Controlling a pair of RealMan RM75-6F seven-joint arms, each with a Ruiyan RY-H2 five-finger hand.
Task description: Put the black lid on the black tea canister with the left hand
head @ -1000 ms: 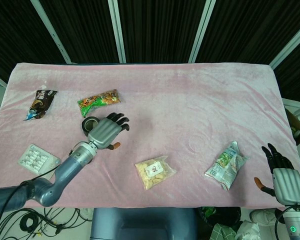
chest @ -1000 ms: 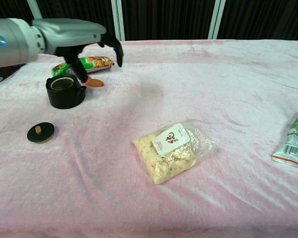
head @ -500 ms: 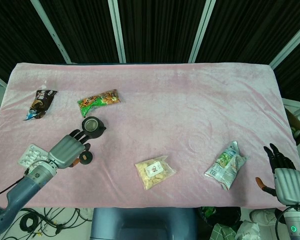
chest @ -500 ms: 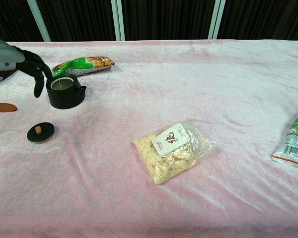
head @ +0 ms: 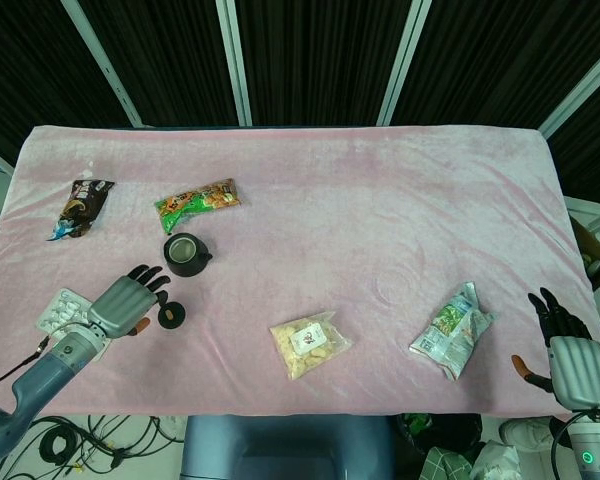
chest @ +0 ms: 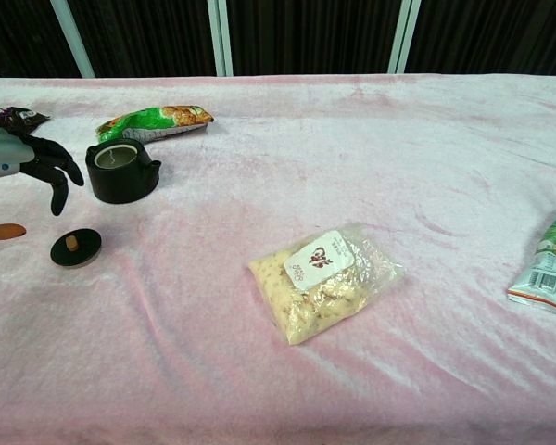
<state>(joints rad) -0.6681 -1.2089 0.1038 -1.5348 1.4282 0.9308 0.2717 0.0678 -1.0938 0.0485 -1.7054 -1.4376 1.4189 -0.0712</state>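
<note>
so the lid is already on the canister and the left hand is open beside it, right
Not quite. The lid still lies on the cloth, in front of the open canister, as the chest view shows. The left hand is indeed open beside it, holding nothing.

Pink cloth (head: 380, 200) covers the table. The canister (head: 185, 254) and lid (head: 170, 315) are black, the lid's knob tan. One snack bag (head: 198, 205) is green and orange, another (head: 80, 206) dark brown.
</note>
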